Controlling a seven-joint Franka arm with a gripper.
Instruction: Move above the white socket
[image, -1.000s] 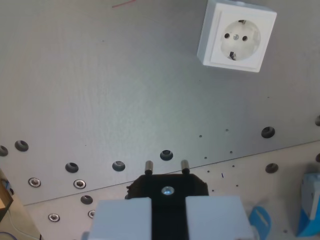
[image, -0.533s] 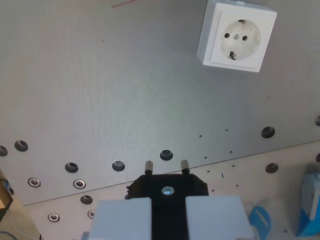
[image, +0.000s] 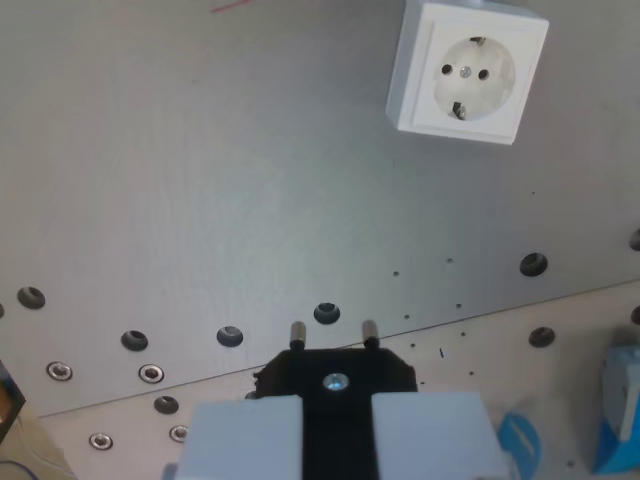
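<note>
**Camera starts shifting; socket not yet reached**

The gripper (image: 337, 420) grasps a black plug (image: 336, 372) at 6 o'clock, pins pointing up-frame. The white socket (image: 468, 72) sits on the grey tabletop (image: 200, 180) at 1 o'clock. The whole scene has slid slightly left since half a second ago, so the arm is moving; the socket remains well apart.

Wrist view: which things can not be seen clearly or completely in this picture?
- End effector: the bottom edge cuts off its body; only two pale fingers gripping the black plug show.
- Black plug: the fingers hide its lower part.
- Blue object: cut by the right edge, so it cannot be identified.
- White socket: the top edge clips its upper rim.
- Red mark: too small and faint to identify.
</note>
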